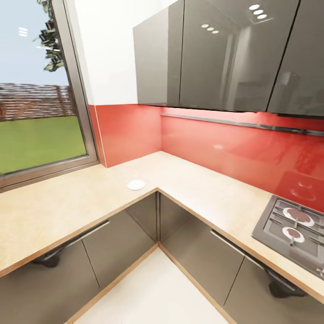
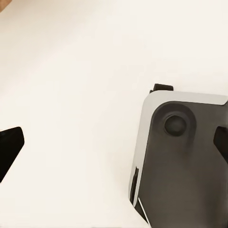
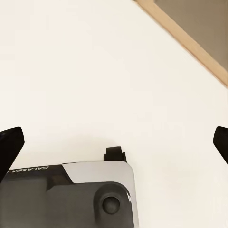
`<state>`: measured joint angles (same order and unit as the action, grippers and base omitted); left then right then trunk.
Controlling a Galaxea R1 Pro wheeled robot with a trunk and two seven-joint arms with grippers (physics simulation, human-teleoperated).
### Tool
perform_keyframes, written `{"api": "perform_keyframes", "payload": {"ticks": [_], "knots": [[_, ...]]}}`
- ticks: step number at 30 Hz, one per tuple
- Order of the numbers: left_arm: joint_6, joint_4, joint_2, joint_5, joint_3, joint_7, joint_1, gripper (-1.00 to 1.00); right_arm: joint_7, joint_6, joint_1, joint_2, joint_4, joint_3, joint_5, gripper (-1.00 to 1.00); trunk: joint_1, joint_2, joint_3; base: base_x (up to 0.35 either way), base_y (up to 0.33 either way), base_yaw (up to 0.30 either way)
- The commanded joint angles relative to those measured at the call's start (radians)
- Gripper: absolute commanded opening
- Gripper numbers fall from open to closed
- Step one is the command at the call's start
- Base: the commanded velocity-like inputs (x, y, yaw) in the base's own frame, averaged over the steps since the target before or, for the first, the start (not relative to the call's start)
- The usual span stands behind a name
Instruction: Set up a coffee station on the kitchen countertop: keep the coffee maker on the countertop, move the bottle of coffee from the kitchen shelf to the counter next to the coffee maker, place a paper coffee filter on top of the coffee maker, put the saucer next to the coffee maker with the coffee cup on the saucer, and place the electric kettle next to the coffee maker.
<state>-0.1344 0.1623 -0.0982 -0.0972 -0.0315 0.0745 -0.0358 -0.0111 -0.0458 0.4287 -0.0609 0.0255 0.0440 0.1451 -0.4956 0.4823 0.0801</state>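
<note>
From my head camera, the small flat round white saucer (image 1: 136, 184) lies on the long light wood-grain kitchen countertop (image 1: 54, 211), near its inner corner, below the red glossy backsplash (image 1: 216, 148) and beside a dark grey hob (image 1: 292, 231). Both wrist cameras look down at the pale floor (image 2: 71, 95), well apart from the saucer. Mirrored lettering on the grey robot base (image 3: 71, 199) seems to read "GALAXEA". My left gripper (image 2: 114, 142) and right gripper (image 3: 114, 142) stand spread wide, holding and touching nothing.
</note>
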Motion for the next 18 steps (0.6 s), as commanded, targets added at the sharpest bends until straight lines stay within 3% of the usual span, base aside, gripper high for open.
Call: {"api": "perform_keyframes", "payload": {"ticks": [1,18], "knots": [[-0.004,-0.001,0.000,-0.010,-0.001,-0.001,-0.001,1.00,-0.001,-0.005,0.000,0.000,0.002,0.005,0.010,1.00,0.000,0.002,0.002,0.000,0.000,0.277],[-0.004,-0.003,0.000,-0.010,-0.002,-0.001,-0.001,1.00,-0.001,-0.005,0.000,0.000,0.002,0.005,0.010,1.00,0.000,0.002,0.002,0.000,0.000,0.277]]}}
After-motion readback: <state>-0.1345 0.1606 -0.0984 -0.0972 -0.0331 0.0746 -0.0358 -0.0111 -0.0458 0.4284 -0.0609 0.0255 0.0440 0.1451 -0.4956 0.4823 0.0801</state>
